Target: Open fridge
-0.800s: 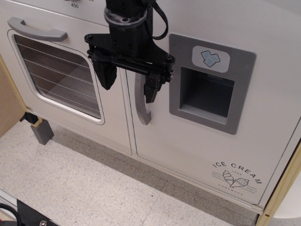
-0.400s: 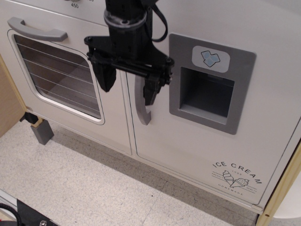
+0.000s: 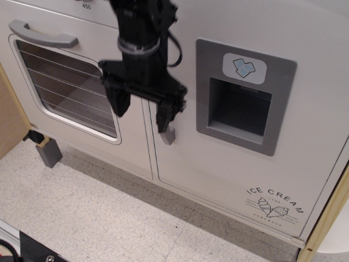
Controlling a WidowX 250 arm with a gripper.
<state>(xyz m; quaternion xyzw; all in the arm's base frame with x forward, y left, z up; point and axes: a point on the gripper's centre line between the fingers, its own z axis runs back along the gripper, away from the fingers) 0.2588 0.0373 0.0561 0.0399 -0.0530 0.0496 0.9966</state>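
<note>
The fridge is a white toy door, shut, with a grey dispenser panel and an "ICE CREAM" logo. Its vertical grey handle shows only at its lower end; the rest is hidden behind my gripper. My black gripper is open and points down in front of the door's left edge. Its right finger lies over the handle. Its left finger is over the oven door's right edge. I cannot tell whether a finger touches the handle.
A white oven door with a window and a horizontal grey handle stands to the left. A grey block sits on the speckled floor below it. A wooden post is at the right edge.
My gripper has moved left and slightly down. It now covers more of the fridge handle. The jaws stay open and the door stays shut.
</note>
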